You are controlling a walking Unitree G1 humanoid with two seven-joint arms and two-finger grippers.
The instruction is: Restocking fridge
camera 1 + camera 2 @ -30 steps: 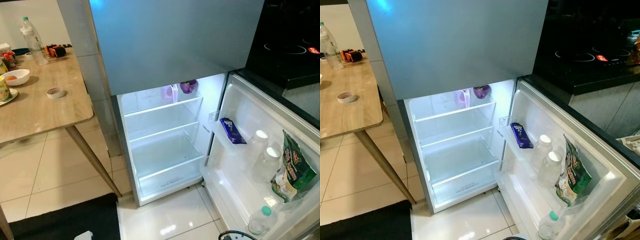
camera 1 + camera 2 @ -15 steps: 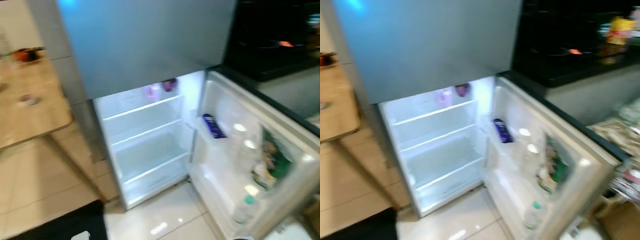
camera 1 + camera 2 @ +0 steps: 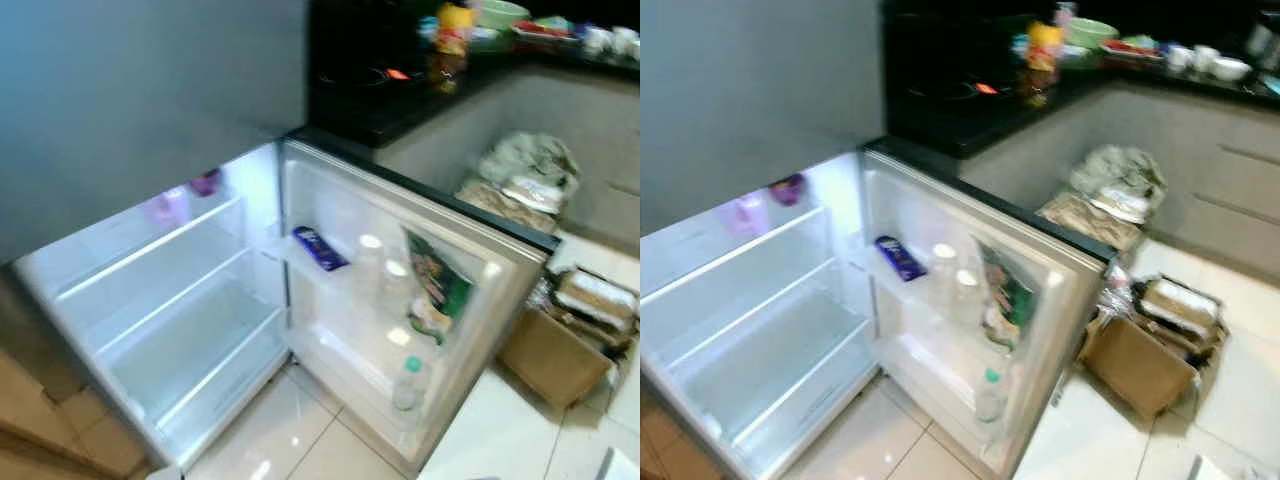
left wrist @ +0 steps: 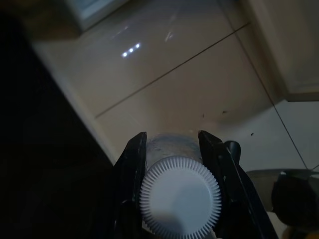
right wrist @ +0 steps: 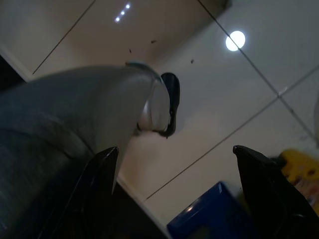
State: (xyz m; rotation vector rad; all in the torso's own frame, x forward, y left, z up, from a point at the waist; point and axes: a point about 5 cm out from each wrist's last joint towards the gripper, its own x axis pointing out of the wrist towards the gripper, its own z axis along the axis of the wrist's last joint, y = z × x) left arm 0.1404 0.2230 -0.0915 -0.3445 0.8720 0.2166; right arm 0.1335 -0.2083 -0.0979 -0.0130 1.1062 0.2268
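Note:
The fridge [image 3: 180,330] stands open and lit, its glass shelves bare apart from a pink container [image 3: 168,207] and a purple cup [image 3: 207,182] on the top one. On the open door [image 3: 500,270] sit a blue packet [image 3: 320,247], two white-capped bottles [image 3: 372,270], a green bag [image 3: 437,290] and, lower down, a green-capped bottle [image 3: 408,385]. My left gripper [image 4: 172,142] hangs over the tiled floor, shut on a clear bottle with a white ribbed cap [image 4: 179,201]. My right gripper [image 5: 174,149] is open with nothing in it, beside my leg and foot [image 5: 159,107].
A cardboard box [image 3: 555,350] and stuffed bags [image 3: 520,175] lie on the floor right of the door, against grey cabinets. The black counter [image 3: 970,110] behind carries a yellow bottle [image 3: 1043,48] and dishes. A blue object [image 5: 209,219] lies near my right gripper.
The camera has swung to the right with blur: the wooden table has left the picture, and the counter, cabinets, bags and box have come in. The fridge contents look unmoved.

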